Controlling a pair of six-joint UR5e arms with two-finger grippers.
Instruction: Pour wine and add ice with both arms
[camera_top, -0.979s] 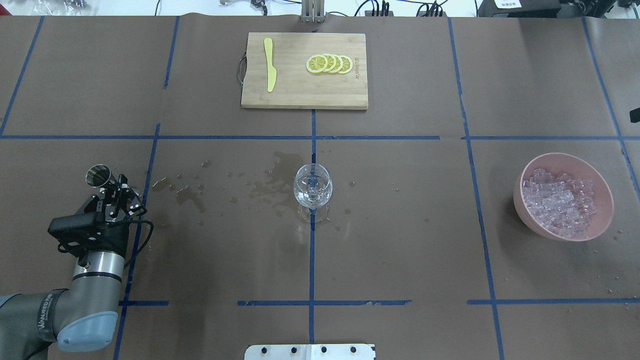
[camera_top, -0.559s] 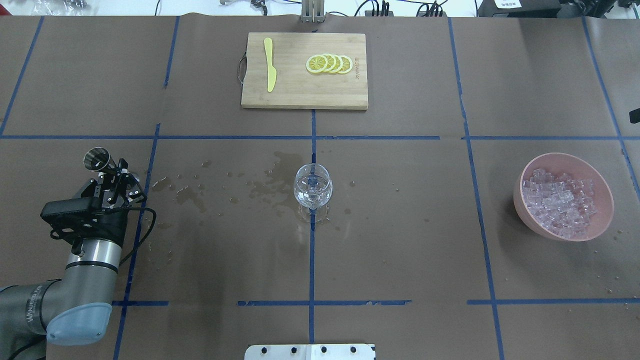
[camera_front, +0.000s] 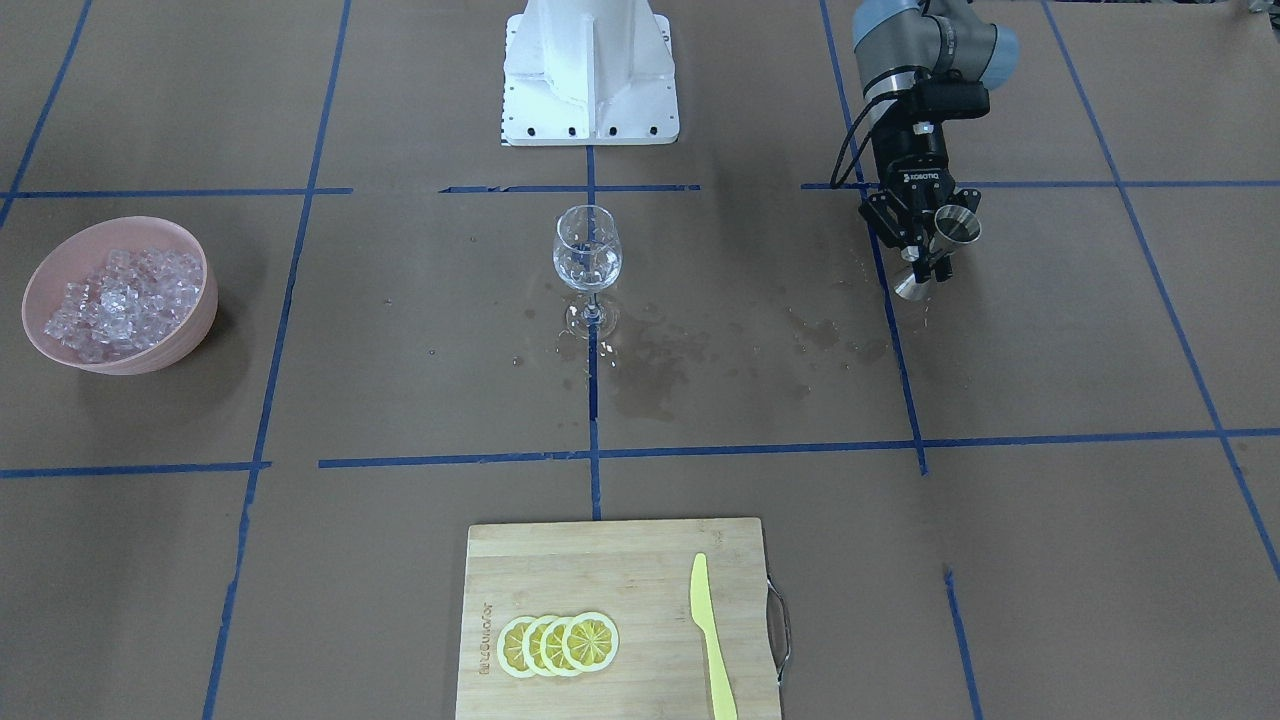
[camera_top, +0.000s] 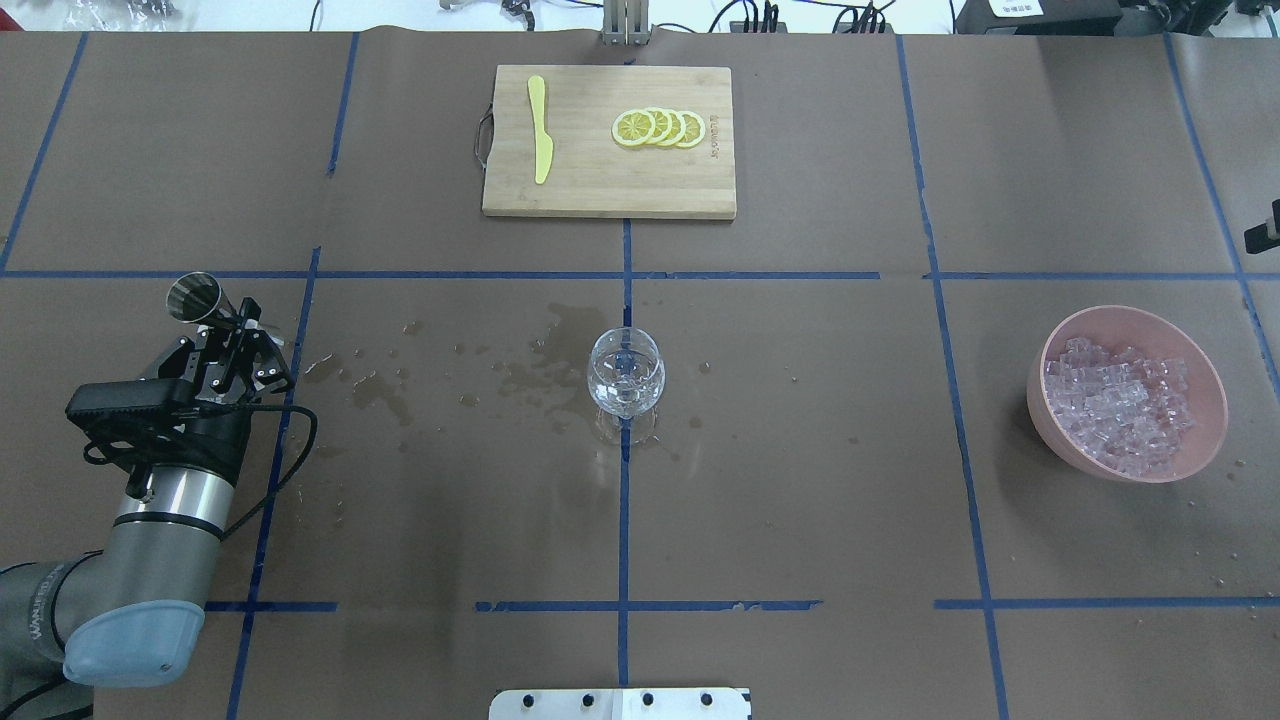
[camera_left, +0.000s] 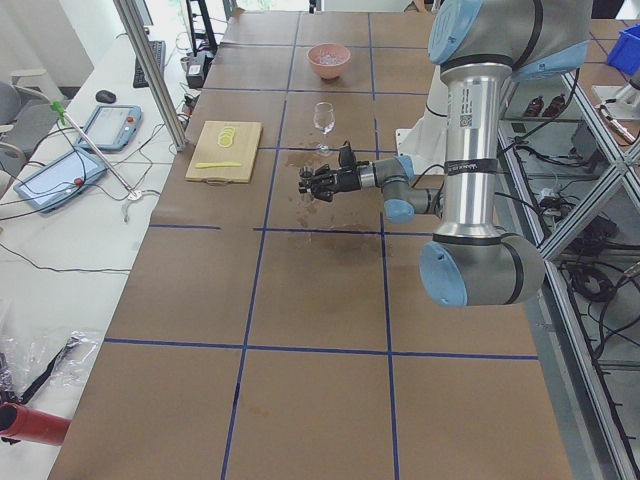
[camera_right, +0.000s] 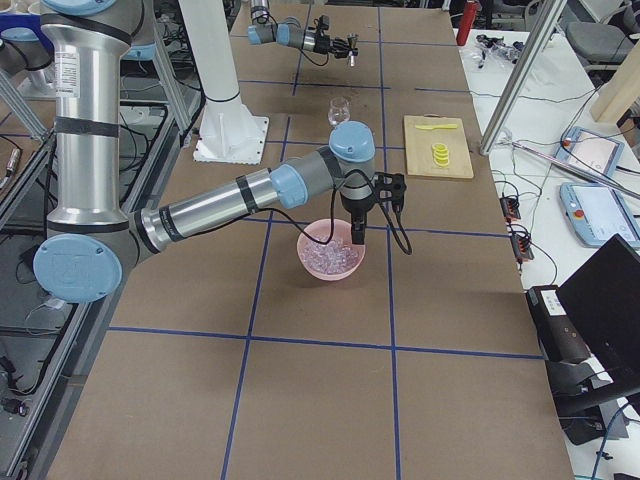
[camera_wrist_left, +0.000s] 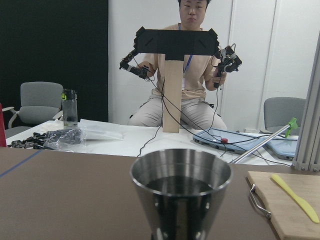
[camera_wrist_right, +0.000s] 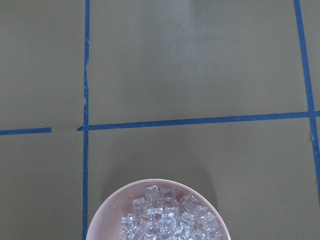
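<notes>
My left gripper (camera_top: 228, 335) is shut on a steel jigger (camera_top: 192, 297) and holds it upright above the table at the left; it also shows in the front view (camera_front: 925, 258). The jigger's rim is at the lower middle of the left wrist view (camera_wrist_left: 181, 172). The clear stemmed glass (camera_top: 625, 372) stands at the table's middle, well to the gripper's right. The ice (camera_top: 1120, 405) lies piled in a pink bowl (camera_top: 1200, 365) at the right. My right gripper (camera_right: 358, 235) hangs beside the bowl; it is open. The right wrist view shows the ice (camera_wrist_right: 167, 220) below.
A wooden cutting board (camera_top: 608, 190) with lemon slices (camera_top: 658, 128) and a yellow knife (camera_top: 540, 130) lies at the far middle. Wet stains (camera_top: 540, 365) spread left of the glass. The white base column (camera_front: 590, 70) stands at the near middle edge.
My left arm has moved up and a little away from the robot, carrying the jigger with it. The glass and the bowl have not moved.
</notes>
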